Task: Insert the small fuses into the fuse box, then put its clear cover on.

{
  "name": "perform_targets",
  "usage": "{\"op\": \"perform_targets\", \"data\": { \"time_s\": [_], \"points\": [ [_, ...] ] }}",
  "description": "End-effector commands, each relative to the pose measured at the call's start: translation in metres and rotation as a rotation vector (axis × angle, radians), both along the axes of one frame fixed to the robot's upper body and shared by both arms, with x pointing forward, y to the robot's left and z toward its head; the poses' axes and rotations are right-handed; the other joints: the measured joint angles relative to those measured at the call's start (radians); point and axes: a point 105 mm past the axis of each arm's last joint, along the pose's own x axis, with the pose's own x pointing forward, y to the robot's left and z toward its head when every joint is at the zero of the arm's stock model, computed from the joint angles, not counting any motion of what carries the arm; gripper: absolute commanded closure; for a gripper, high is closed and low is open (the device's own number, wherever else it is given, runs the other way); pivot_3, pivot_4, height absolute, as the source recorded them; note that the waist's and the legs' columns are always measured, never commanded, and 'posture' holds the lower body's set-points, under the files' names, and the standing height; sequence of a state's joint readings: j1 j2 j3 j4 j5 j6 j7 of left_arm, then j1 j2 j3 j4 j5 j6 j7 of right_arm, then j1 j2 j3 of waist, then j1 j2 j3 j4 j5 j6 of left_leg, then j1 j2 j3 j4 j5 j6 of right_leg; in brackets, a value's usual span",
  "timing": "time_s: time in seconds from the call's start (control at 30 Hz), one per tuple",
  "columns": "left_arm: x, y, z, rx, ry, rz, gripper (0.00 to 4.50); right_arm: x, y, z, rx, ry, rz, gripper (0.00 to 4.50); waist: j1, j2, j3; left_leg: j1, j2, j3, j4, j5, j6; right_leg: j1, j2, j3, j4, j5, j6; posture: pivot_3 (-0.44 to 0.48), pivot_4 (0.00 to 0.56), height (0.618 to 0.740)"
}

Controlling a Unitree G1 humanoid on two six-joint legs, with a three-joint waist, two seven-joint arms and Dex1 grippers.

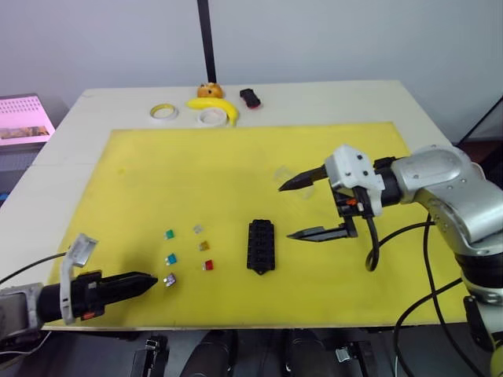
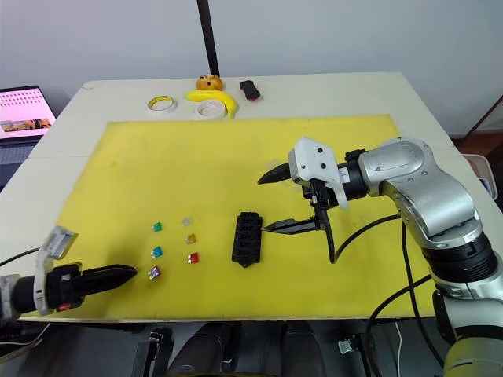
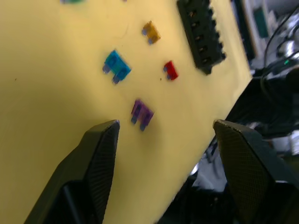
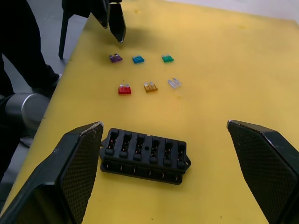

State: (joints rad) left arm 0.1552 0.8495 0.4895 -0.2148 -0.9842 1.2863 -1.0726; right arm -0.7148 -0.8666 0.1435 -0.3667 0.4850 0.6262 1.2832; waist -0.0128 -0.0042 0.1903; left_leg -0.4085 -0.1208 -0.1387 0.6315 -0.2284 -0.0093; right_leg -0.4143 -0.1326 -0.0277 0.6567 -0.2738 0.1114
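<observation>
Lying on the yellow mat (image 1: pixel 236 173), near its front edge: the fuse box (image 1: pixel 260 245), black, slots facing up and empty; no lettering is legible on it. Six small fuses are sitting in two rows to the box's left, well apart from it: teal (image 1: pixel 168 234), blue (image 1: pixel 170 258), purple (image 1: pixel 169 280), grey (image 1: pixel 198 229), amber (image 1: pixel 203 246), red (image 1: pixel 207 265). The left gripper (image 1: pixel 145 282) is hovering just beside the purple fuse, fingers partly open, gripping nothing; the right gripper (image 1: pixel 302 210) is hanging just right of the box, fingers wide apart (also empty). The clear cover (image 1: pixel 284 174) is showing faintly on the mat behind the right gripper. Tape rolls (image 1: pixel 164 112), a banana (image 1: pixel 214 105) and a black-and-red object (image 1: pixel 250 97) are resting at the table's far edge.
</observation>
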Motion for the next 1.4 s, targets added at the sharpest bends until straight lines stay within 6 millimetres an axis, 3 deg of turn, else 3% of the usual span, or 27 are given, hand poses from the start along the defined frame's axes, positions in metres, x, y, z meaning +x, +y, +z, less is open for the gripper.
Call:
{"op": "perform_targets", "data": {
  "time_s": [0.03,0.47,0.7,1.0,1.13,1.27,1.4],
  "points": [
    [-0.002,-0.002,-0.006,-0.036,0.075,0.005,1.24,-0.002,0.001,0.006,0.001,-0.038,0.007,0.00,-0.002,0.000,0.000,0.000,0.000,0.000,0.000,0.000,0.000,0.000,0.000,0.000,0.000,0.000,0.000,0.000,0.150,0.740],
    [0.009,-0.020,-0.021,-0.069,0.236,-0.031,1.24,-0.003,0.000,0.003,-0.006,-0.043,-0.018,0.00,0.006,0.000,-0.001,0.001,-0.001,0.000,0.001,0.000,0.000,0.001,-0.001,0.000,0.000,0.000,0.000,0.000,0.150,0.740],
    [0.009,-0.038,-0.020,-0.101,0.223,-0.107,1.24,-0.003,0.000,0.003,-0.011,-0.049,-0.028,0.00,0.021,0.000,-0.001,0.001,-0.002,0.000,0.001,0.000,0.001,0.002,-0.001,0.000,-0.001,0.000,0.001,0.000,0.150,0.740],
    [0.013,-0.041,-0.026,-0.095,0.208,-0.101,1.24,-0.004,0.000,0.002,-0.016,-0.048,-0.039,0.00,0.029,0.000,-0.001,0.001,-0.003,0.000,0.001,-0.001,0.002,0.004,-0.002,0.001,-0.006,0.002,0.003,0.000,0.150,0.740],
    [0.012,-0.038,-0.030,-0.090,0.211,-0.088,2.48,-0.003,0.000,0.003,-0.017,-0.051,-0.042,0.00,0.027,0.000,-0.001,0.001,-0.003,0.000,0.001,-0.001,0.002,0.005,-0.002,0.001,-0.006,0.002,0.003,0.000,0.150,0.740],
    [0.007,-0.036,-0.036,-0.075,0.227,-0.086,4.47,-0.003,0.001,0.004,-0.017,-0.054,-0.042,0.00,0.024,0.001,-0.001,0.001,-0.003,0.000,0.001,-0.002,0.003,0.004,-0.002,0.001,-0.006,0.002,0.003,0.000,0.150,0.740],
    [0.007,-0.033,-0.037,-0.068,0.215,-0.075,4.47,-0.003,0.001,0.004,-0.018,-0.053,-0.041,0.00,0.023,0.002,-0.002,0.001,-0.002,0.000,0.000,-0.002,0.003,0.004,-0.001,0.001,-0.006,0.002,0.003,0.000,0.150,0.740]
  ]
}}
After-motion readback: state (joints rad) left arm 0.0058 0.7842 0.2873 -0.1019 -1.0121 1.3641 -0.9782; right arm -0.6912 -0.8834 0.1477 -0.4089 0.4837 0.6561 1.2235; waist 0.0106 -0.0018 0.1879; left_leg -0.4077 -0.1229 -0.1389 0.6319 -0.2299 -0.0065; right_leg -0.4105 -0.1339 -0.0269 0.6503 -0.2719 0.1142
